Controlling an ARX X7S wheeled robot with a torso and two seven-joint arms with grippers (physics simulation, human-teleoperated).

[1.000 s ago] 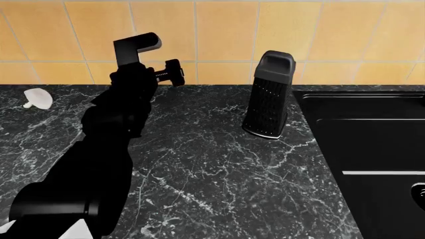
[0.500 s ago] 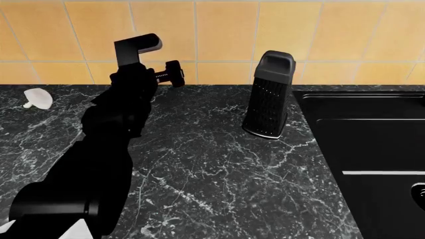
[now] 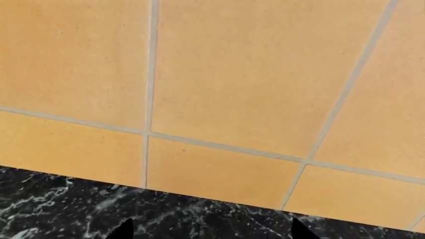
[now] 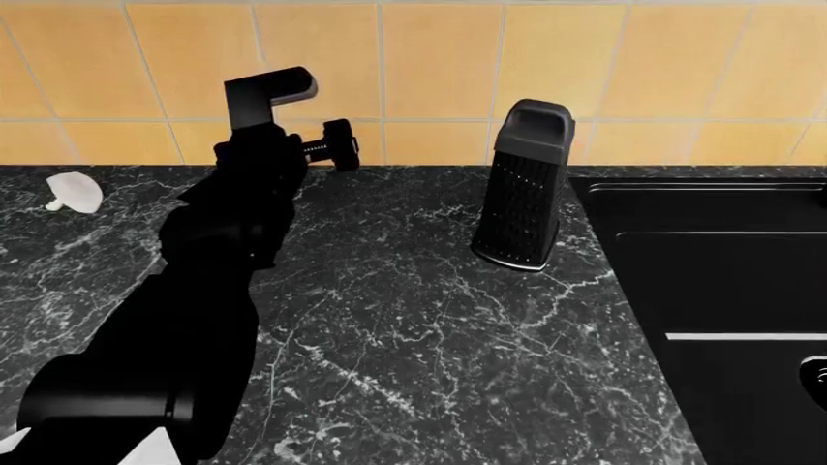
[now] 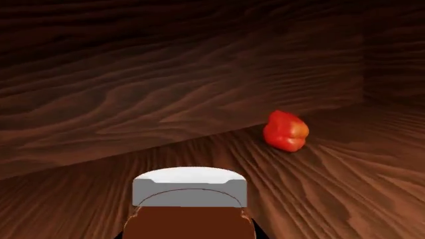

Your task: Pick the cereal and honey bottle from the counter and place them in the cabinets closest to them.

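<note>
My left claw [image 4: 339, 143] hangs above the back edge of the bench [image 4: 427, 329], close to the orange tiled wall [image 4: 440, 68]. In the left wrist view only two dark fingertips [image 3: 123, 230] show at the frame edge, set apart with bare bench and tile between them, nothing gripped. My left arm [image 4: 194, 300] stretches across the left part of the black veined bench.

My right claw is out of the head view, and its wrist camera does not let me tell how its jaws stand. Directly in front of that camera sits the honey bottle [image 5: 189, 211], white cap above an amber-brown body, inside a dark wooden compartment [image 5: 133, 84]. Whether it rests on the wooden floor I cannot tell. A red bell pepper [image 5: 286, 131] lies farther back on that floor, well apart from the bottle, near the rear wall.

On the bench, a tall black grater [image 4: 522, 186] stands upright to the right of my left claw, just left of the black sink [image 4: 723, 281]. A small white mushroom [image 4: 73, 192] lies near the far left edge. The cereal shows in none of my views.
</note>
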